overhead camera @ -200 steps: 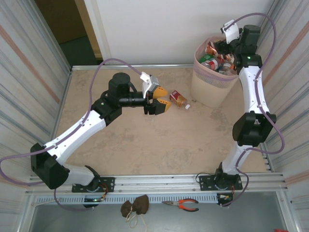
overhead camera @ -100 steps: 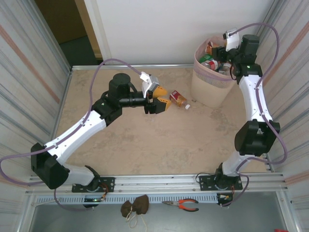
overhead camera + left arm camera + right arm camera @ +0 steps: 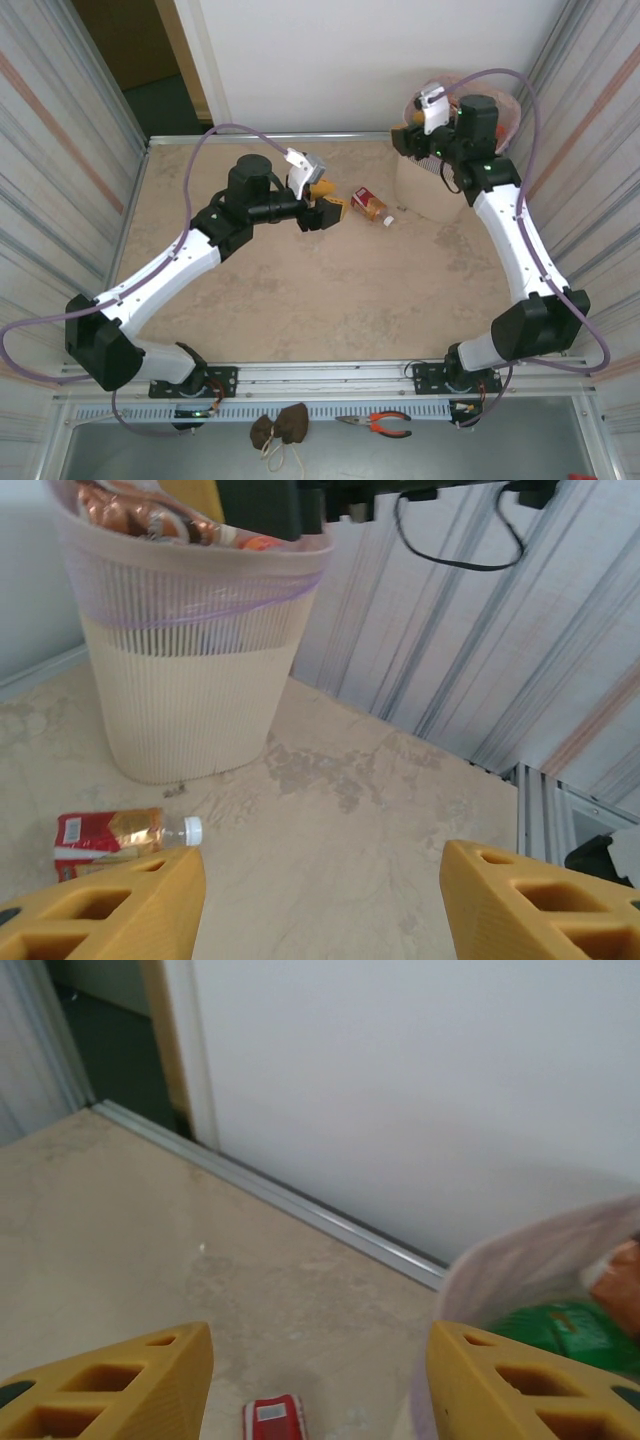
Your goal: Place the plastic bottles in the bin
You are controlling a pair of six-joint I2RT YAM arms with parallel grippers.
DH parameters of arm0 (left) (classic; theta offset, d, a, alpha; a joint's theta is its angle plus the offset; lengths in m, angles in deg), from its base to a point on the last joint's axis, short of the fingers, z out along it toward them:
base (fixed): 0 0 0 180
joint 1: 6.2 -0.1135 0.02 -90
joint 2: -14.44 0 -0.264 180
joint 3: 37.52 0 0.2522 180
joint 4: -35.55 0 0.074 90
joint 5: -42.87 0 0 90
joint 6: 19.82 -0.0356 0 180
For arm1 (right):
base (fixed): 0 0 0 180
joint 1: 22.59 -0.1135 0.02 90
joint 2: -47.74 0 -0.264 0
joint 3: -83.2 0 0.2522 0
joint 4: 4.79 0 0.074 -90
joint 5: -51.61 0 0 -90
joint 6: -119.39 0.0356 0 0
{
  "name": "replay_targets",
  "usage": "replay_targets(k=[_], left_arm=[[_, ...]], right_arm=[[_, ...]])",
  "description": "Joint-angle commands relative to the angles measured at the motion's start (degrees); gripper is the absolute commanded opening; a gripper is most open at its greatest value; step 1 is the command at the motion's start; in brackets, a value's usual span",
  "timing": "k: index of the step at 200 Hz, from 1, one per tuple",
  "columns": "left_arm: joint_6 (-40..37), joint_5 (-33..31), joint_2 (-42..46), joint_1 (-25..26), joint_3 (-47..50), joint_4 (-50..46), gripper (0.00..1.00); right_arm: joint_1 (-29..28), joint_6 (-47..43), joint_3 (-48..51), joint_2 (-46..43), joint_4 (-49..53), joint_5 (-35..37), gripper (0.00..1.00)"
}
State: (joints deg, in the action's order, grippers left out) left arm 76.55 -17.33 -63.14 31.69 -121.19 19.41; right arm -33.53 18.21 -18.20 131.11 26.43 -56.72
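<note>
Beige table (image 3: 300, 300) within corrugated walls (image 3: 60, 120); bin (image 3: 180, 710) holds bottles (image 3: 150, 515), loose bottle (image 3: 110, 832) lies beside; my left tool (image 3: 322, 865) and right tool (image 3: 320, 1365) stand wide, empty.

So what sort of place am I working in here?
Probably a purpose-built robot test cell, not a home: ribbed metal wall panels on both sides, an aluminium mounting rail under the arm bases, and orange-handled pliers lying by it.

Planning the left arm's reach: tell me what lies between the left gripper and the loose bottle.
Just bare table lies between the left gripper and the bottle, as the top view shows.
</note>
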Motion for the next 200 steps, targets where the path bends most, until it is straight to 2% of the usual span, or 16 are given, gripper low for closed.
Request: replay_targets(k=[1,61,94,156,200], left_arm=[[1.88,-2.71,1.54,-1.09,1.52,-0.66,0.63],[4.43,-7.84,6.86,-3.24,6.94,-1.59,0.63],[5.10,-8.88,9.07,-3.67,9.01,-1.92,0.64],[5.38,-10.44,12.13,-3.72,10.82,-3.22,0.64],[5.99,-10.03,12.16,-3.79,11.22,-3.28,0.64]], right_arm=[[-3.13,-3.55,0.88,0.73,3.83,4.37,0.57],[-11.92,-9.34,-0.98,10.05,6.62,13.40,0.59],[-15.59,-11.43,-4.62,18.45,9.10,16.72,0.60],[-16.40,-13.45,-16.48,34.22,18.01,21.28,0.67],[-16.22,-13.69,-25.20,42.66,24.77,24.15,0.75]])
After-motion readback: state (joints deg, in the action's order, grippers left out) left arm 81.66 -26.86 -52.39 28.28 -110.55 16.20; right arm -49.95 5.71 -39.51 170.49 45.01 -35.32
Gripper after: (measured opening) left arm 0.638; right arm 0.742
